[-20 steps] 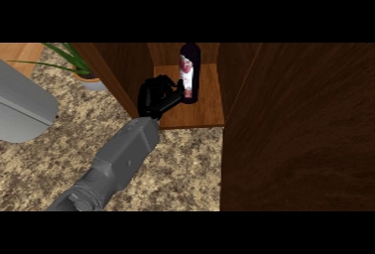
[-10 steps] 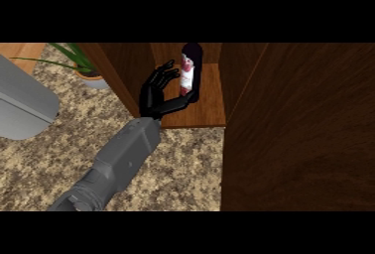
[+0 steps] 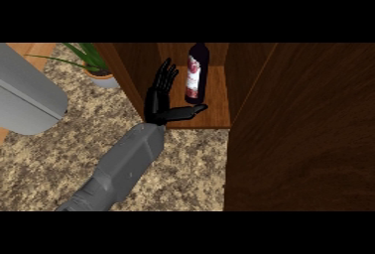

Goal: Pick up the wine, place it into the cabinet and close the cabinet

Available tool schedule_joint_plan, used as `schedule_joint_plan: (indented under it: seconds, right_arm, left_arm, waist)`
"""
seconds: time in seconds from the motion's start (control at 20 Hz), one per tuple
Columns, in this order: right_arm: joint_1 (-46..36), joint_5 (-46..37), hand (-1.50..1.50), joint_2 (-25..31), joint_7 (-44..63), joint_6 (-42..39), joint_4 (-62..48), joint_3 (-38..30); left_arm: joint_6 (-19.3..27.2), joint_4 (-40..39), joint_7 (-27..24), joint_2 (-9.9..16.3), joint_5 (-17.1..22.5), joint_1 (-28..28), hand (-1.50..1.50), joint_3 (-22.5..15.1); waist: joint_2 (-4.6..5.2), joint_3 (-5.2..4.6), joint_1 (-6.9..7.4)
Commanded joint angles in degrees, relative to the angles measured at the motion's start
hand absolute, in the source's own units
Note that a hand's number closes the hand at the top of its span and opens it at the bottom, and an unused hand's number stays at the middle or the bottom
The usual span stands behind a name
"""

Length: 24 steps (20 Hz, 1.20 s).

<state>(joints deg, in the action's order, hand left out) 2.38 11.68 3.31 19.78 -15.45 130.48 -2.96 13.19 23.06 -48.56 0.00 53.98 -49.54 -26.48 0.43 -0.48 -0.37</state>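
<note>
The wine bottle (image 3: pixel 195 74), dark with a red and white label, stands inside the open wooden cabinet on its shelf (image 3: pixel 211 118). My left hand (image 3: pixel 156 105) is just left of the bottle at the cabinet's front. Its fingers (image 3: pixel 165 78) are straight and spread, pointing into the cabinet, clear of the bottle. The thumb (image 3: pixel 192 110) sticks out to the right, just in front of the bottle's base. Nothing is in the hand. My right hand does not show.
The cabinet's dark wooden door (image 3: pixel 307 139) stands open and fills the right side. A potted plant (image 3: pixel 99 74) sits left of the cabinet on the speckled counter (image 3: pixel 58 163). A large grey rounded shape (image 3: pixel 29 94) is at the left edge.
My left hand was curled round the bottle; its fingers have straightened and let it go. The bottle stays standing in the cabinet.
</note>
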Motion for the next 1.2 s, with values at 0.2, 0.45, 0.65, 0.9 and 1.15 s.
schedule_joint_plan:
  seconds: [0.2,0.45,0.65,0.9,1.15]
  right_arm:
    - [3.3,-1.2,-1.5,-1.6,0.4,0.6,2.3,2.0]
    - [1.0,0.1,-1.5,-0.4,-0.6,0.2,-0.3,-0.9]
    - [1.0,-3.7,-1.5,-2.0,2.0,2.3,3.6,3.5]
    - [1.0,3.6,-1.5,1.2,4.8,0.4,6.0,-0.9]
    - [0.2,-0.9,1.5,1.9,2.9,-2.2,2.3,2.5]
  left_arm:
    - [3.7,23.6,6.8,7.1,-5.0,12.7,-1.5,-6.5]
    - [8.9,44.3,14.6,12.7,-7.5,21.2,-1.5,-11.8]
    - [14.0,60.9,20.8,18.5,-8.1,27.3,-1.5,-12.2]
    - [18.8,77.4,24.6,23.5,-11.4,35.4,-1.5,-12.7]
    - [17.9,83.8,26.2,25.2,-14.2,41.5,-1.5,-11.3]
  waist:
    - [-1.34,0.55,2.38]
    - [-1.21,0.57,2.58]
    - [-0.96,0.52,1.79]
    - [-0.73,0.51,1.09]
    - [-0.54,0.49,0.7]
